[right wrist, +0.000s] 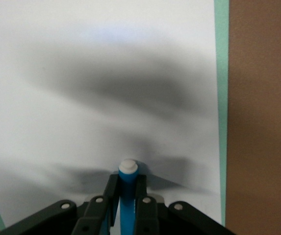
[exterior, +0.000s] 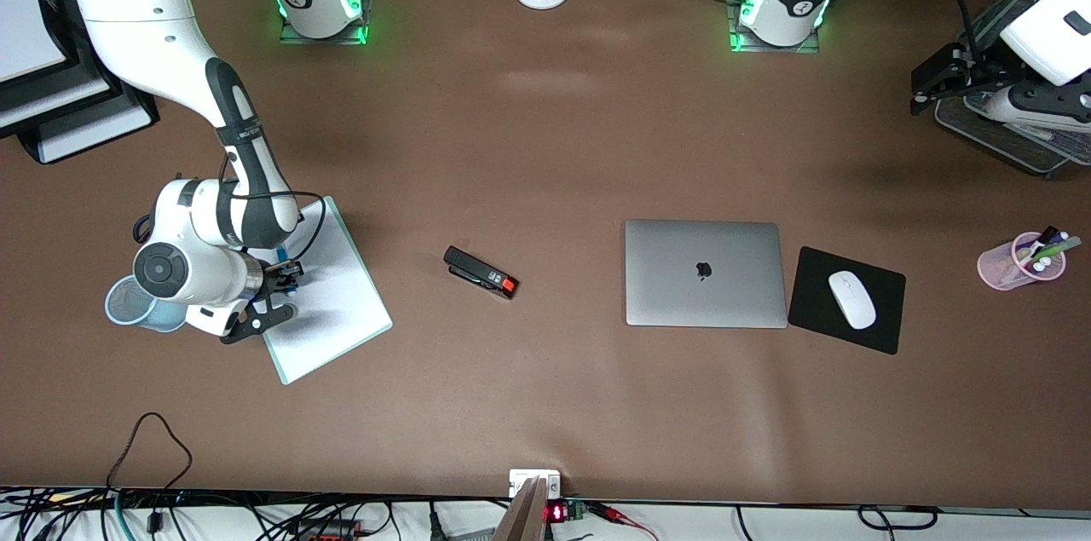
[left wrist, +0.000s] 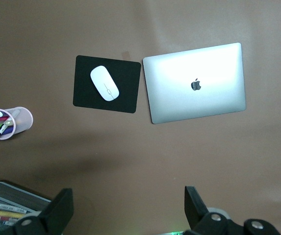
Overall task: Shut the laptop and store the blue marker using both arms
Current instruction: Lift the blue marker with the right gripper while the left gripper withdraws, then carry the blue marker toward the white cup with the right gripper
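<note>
The laptop (exterior: 704,273) lies closed on the brown table, silver lid up with the dark apple logo; the left wrist view shows the laptop (left wrist: 194,83) too. My right gripper (exterior: 285,281) is over a white notepad (exterior: 332,302) at the right arm's end of the table. In the right wrist view that gripper (right wrist: 127,188) is shut on the blue marker (right wrist: 127,200), whose whitish end pokes out past the fingertips over the notepad (right wrist: 106,73). My left gripper (exterior: 920,89) waits, raised at the left arm's end, and its fingers stand wide apart with nothing between them (left wrist: 128,205).
A black mouse pad (exterior: 878,324) with a white mouse (exterior: 852,299) lies beside the laptop. A pink cup of markers (exterior: 1018,261) and a wire tray (exterior: 1006,136) are at the left arm's end. A blue mesh cup (exterior: 128,302) adjoins the notepad. A black stapler (exterior: 482,273) lies mid-table.
</note>
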{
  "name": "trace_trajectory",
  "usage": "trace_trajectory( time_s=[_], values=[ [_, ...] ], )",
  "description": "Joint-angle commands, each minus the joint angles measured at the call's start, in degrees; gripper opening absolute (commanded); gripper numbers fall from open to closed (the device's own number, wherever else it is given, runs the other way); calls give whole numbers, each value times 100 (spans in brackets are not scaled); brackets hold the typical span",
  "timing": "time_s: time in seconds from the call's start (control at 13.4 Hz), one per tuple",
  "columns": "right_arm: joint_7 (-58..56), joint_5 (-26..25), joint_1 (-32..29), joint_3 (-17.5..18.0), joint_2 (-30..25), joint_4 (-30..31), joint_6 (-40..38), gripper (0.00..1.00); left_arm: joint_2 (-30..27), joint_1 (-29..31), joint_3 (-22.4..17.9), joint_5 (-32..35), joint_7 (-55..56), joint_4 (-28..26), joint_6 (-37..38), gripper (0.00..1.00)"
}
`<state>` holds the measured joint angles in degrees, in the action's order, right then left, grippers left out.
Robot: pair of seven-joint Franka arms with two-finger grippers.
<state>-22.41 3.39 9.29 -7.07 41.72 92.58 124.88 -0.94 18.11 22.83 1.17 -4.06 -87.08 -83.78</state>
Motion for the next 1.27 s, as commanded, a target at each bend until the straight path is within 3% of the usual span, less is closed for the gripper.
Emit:
trace_trajectory(
  time_s=[0.0,0.22,0.3,0.52,0.9,1.2],
  values=[
    [35,-13,3,-14,-32,67,-8,9,-134,61,11,-100,-103,-37,28,100],
    [70,4,11,-5,-41,58,-16,3,-213,-113,-164,-73,-147,-90,-77,100],
    [78,22,29,-5,-50,41,-16,2,-231,-419,-426,-73,-147,-116,-68,100],
    [70,31,12,-5,-68,-21,-8,1,-310,-1764,-1788,-82,-138,-195,-59,100],
    [35,31,12,-5,-147,-161,-16,0,-407,-2118,-2115,-91,-77,-371,-86,100],
    [26,48,-6,-14,-348,-336,-121,0,-635,-2101,-2125,-117,-77,-836,-393,100]
  ],
)
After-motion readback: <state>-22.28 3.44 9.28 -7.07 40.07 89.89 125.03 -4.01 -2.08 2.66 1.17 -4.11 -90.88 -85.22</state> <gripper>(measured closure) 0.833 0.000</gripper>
